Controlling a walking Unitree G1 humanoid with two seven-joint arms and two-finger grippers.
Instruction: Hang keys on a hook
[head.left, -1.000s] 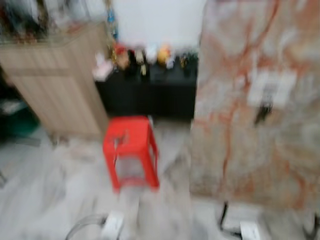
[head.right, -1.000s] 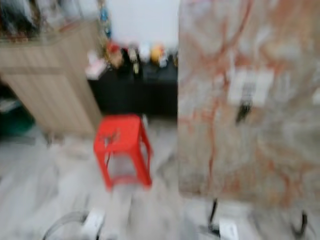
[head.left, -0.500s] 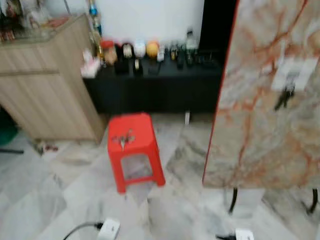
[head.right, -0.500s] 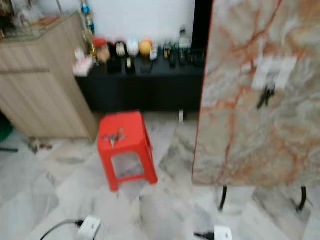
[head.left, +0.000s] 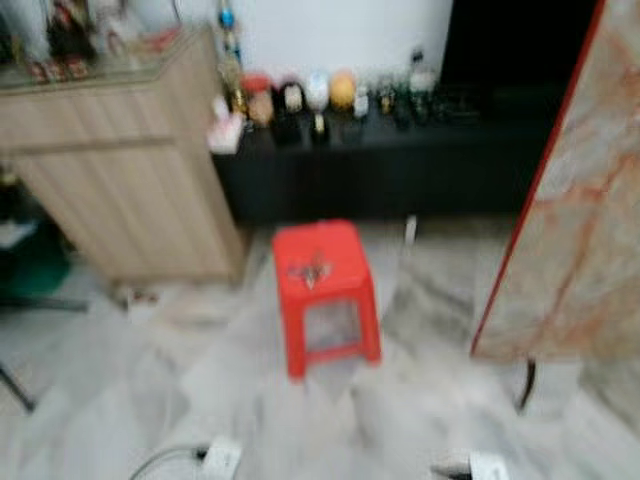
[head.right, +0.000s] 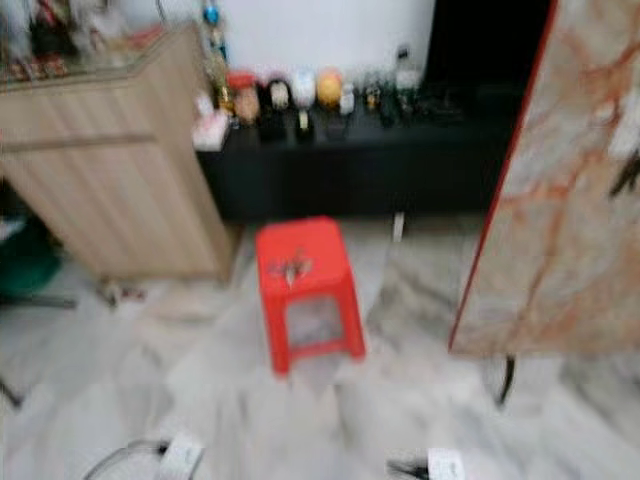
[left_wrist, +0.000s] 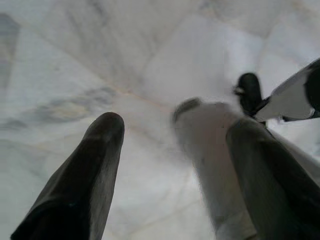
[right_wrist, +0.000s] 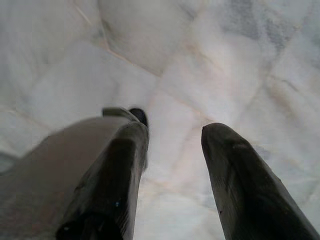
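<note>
A small bunch of keys (head.left: 311, 269) lies on top of a red plastic stool (head.left: 324, 290) in the middle of the marble floor. To the right stands a marble-patterned board (head.left: 590, 240) on black legs; a white hook plate (head.right: 627, 140) with something dark hanging from it shows at its right edge. My left gripper (left_wrist: 172, 130) hangs open above the floor, beside my own leg. My right gripper (right_wrist: 175, 135) is open too, pointing down at the floor tiles, with nothing between its fingers.
A wooden cabinet (head.left: 130, 170) stands at the left. A low black shelf (head.left: 400, 160) with bottles and ornaments runs along the back wall. The white pieces (head.left: 220, 457) with cables close in front are parts of my own arms. The head views are blurred.
The whole picture has shifted right: the camera has turned left, so the stool sits nearer the centre and the marble board has slid to the right edge. The keys have not moved.
</note>
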